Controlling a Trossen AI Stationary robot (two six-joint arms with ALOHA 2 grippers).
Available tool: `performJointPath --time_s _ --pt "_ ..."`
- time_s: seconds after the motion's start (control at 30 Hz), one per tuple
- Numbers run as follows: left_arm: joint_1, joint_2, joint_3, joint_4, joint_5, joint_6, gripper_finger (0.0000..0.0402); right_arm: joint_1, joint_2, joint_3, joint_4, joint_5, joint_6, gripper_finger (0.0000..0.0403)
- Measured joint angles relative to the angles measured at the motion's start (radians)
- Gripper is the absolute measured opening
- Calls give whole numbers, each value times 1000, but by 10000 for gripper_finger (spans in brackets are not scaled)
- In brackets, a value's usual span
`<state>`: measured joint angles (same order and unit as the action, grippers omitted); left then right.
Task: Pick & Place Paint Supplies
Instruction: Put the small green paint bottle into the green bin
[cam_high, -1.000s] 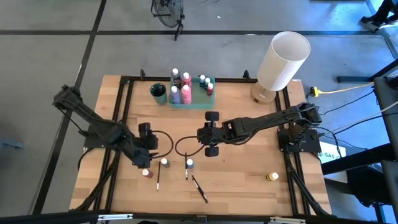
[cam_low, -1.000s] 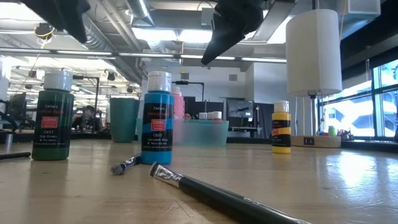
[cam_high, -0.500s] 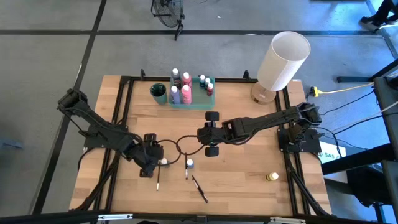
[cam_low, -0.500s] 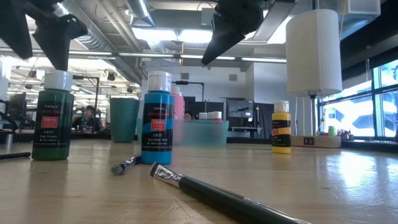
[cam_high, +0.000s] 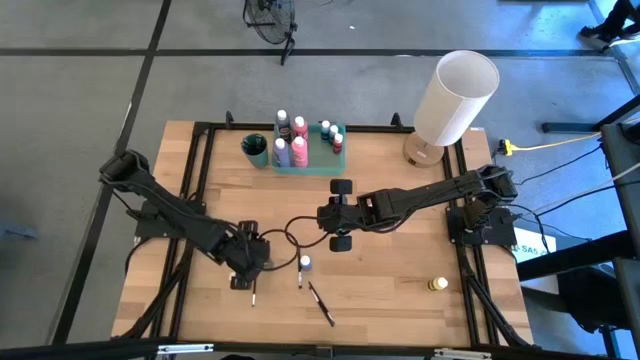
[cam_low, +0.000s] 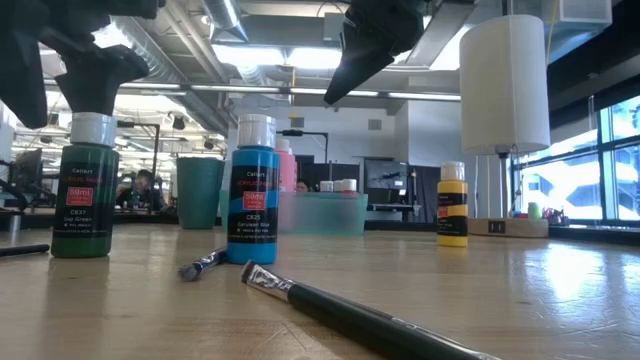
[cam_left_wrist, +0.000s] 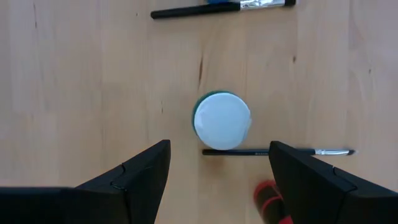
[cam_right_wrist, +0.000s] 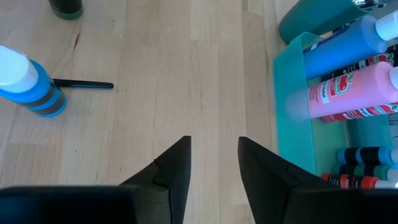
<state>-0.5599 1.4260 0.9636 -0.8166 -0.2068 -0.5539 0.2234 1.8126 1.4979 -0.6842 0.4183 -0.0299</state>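
A green paint bottle (cam_low: 85, 190) with a white cap (cam_left_wrist: 222, 120) stands upright on the wooden table. My left gripper (cam_left_wrist: 217, 180) hangs open above it, pointing steeply down, with the cap just ahead of its fingertips; in the high view the left gripper (cam_high: 250, 266) covers the bottle. A blue bottle (cam_high: 305, 263) stands to its right, among thin dark brushes (cam_high: 320, 302) lying flat. A red bottle (cam_left_wrist: 272, 200) lies beside the green one. My right gripper (cam_high: 338, 215) waits open at mid-table, with nothing between its fingers.
At the far edge, a translucent green tray (cam_high: 330, 160) holds several bottles, with a green cup (cam_high: 256, 150) on its left. A white lamp (cam_high: 455, 95) stands at the far right. A yellow bottle (cam_high: 437, 285) is near the right front corner.
My left gripper has come down and moved toward the table's right and near edge, tipping more steeply downward, until it hangs over the green bottle. Its fingers stay open. The bottles and brushes have not moved.
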Motion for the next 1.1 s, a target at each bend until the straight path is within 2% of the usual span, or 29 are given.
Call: performJointPath --time_s 0.57,0.87,1.1 --pt "0 23 0 2 -16 -35 269 0 0 0 6 0 8 135" --pt "14 19 -77 138 -6 6 267 0 0 0 11 0 8 134" --pt "20 20 -78 152 -8 34 267 0 0 0 14 0 8 134"
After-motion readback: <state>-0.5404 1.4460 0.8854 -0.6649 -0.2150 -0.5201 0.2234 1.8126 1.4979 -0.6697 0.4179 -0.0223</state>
